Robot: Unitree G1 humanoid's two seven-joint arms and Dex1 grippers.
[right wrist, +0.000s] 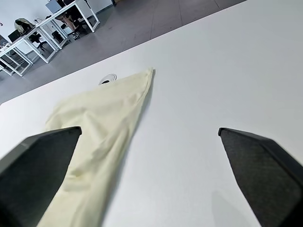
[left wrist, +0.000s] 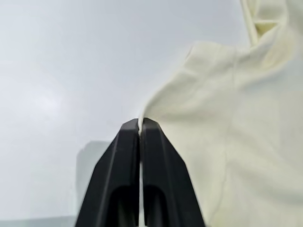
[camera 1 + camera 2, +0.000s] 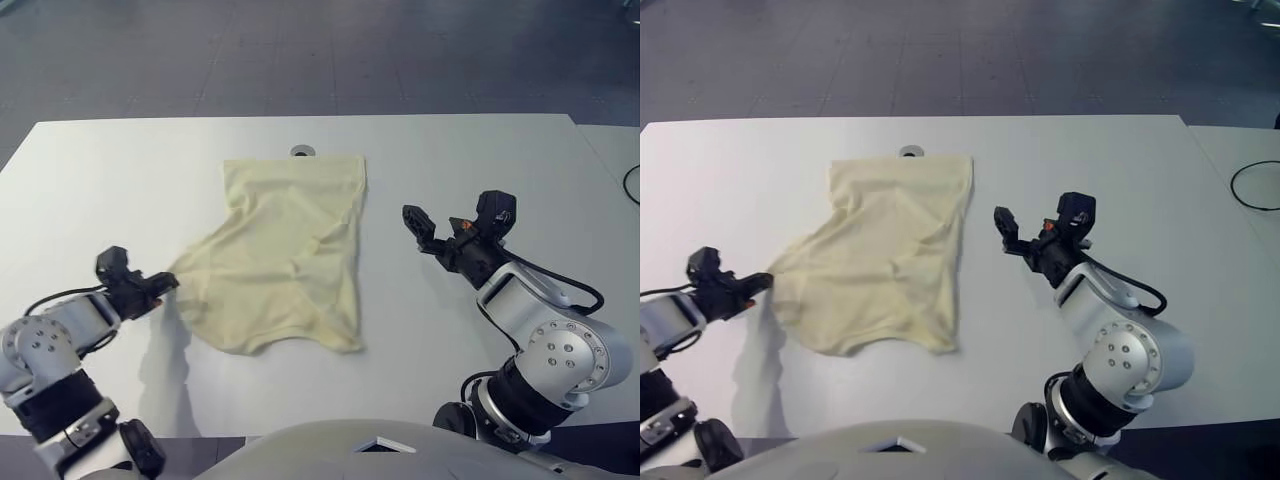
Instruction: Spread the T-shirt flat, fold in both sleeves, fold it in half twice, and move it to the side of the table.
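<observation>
White counter (image 3: 520,160), grey floor (image 3: 300,50) beyond. Pale yellow T-shirt (image 3: 285,260) mid-counter — rumpled, partly spread. Left gripper (image 3: 170,283) fingers pinch its left corner; right gripper (image 3: 452,218) fingers gape wide, near its right edge.

Open office or lab hall: large white table (image 3: 100,180), grey tiled floor (image 3: 300,50), white desks (image 1: 21,45) beyond.

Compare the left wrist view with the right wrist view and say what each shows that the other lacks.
Left wrist view: the left gripper pinched shut on an edge of the T-shirt. Right wrist view: the right gripper open and clear of the shirt, a round grommet by the shirt's far edge, desks in the room behind. Both: the pale yellow T-shirt on the white table.
</observation>
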